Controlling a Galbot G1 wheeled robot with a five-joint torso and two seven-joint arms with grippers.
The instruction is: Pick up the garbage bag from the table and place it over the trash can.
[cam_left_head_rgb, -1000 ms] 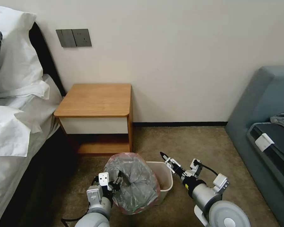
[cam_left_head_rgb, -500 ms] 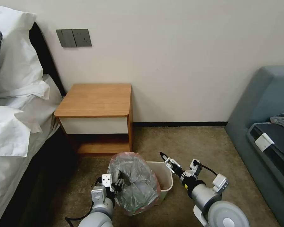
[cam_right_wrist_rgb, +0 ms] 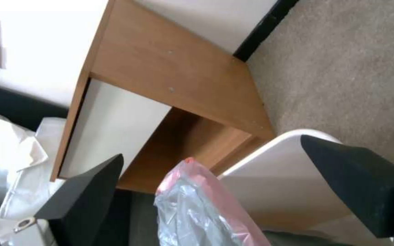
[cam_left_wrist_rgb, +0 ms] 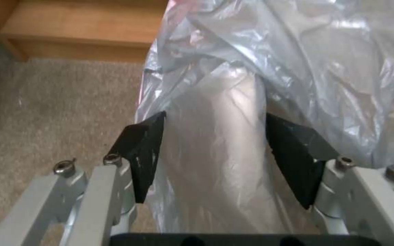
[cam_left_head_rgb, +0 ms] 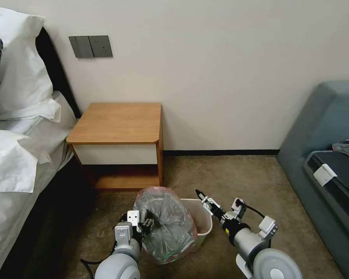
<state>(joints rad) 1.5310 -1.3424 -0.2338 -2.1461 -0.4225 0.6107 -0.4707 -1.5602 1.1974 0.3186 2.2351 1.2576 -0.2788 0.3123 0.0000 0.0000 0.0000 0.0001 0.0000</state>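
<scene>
- The thin, crinkly, see-through grey garbage bag with the pink-red rim (cam_left_head_rgb: 164, 224) is off the tabletop and sits draped over the left half of the small cream-white rectangular plastic trash can (cam_left_head_rgb: 201, 223) on the carpet, just in front of the nightstand.
- Over the last second the bag's left edge has slid a little to the right, but the bag is no further over the can, and my left arm went the same way with it. So the cover isn't creeping on, and by my reckoning it's only half done: the can's right rim is bare.
- The bag stands more or less upright, long axis vertical, pink edge showing at the top and again down low near the floor. Can't tell exactly which way the mouth faces under all the wrinkles.
- My left tool (cam_left_wrist_rgb: 215, 153) is at the bag's left side, fingers spread well apart with a fold of plastic running between them. It doesn't look pinched.
- My right tool (cam_left_head_rgb: 202, 195) hovers over the can's right rim, jaws wide in the wrist view, holding nothing.
- The light-brown wooden nightstand with the white front panel (cam_left_head_rgb: 118, 124) has a bare tabletop.
</scene>
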